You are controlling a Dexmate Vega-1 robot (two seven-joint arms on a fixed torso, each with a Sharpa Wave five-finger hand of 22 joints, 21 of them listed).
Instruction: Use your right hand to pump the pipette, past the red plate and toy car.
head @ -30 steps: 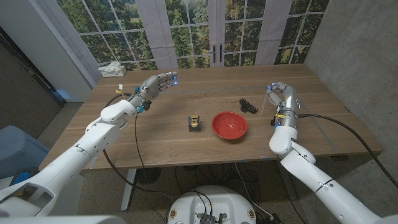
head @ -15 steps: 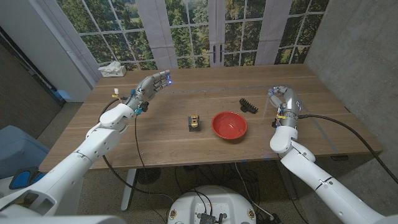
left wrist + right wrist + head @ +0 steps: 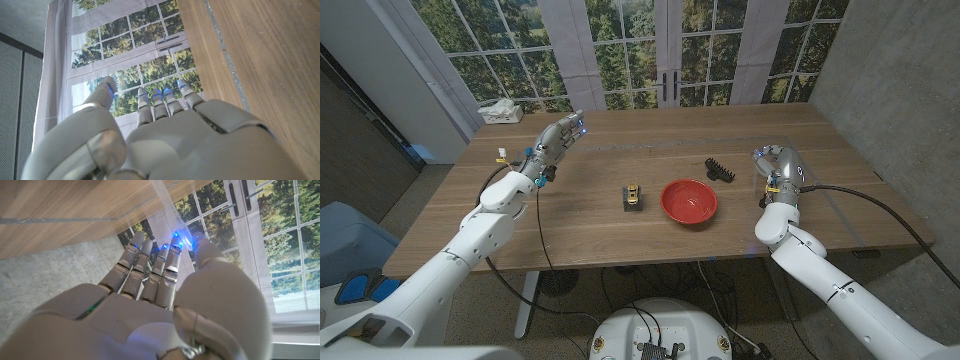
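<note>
My right hand (image 3: pixel 776 163) is raised over the table's right side, to the right of the red plate (image 3: pixel 688 201). In the right wrist view its fingers (image 3: pixel 150 265) lie close together with the thumb against them, pinching a clear pipette (image 3: pixel 163 202) that sticks out beyond the fingertips. The small yellow and black toy car (image 3: pixel 633 197) stands just left of the plate. My left hand (image 3: pixel 556 141) hovers over the far left of the table with fingers stretched out and nothing in it.
A black comb-like piece (image 3: pixel 721 169) lies between the plate and my right hand. A tissue box (image 3: pixel 500 110) sits at the far left corner, and a small white and yellow item (image 3: pixel 503 153) on my left wrist. Windows stand behind the table (image 3: pixel 620 235).
My left hand has drawn back to the left, away from the table's middle. My right hand has shifted a little to the right and nearer, still holding the pipette.
</note>
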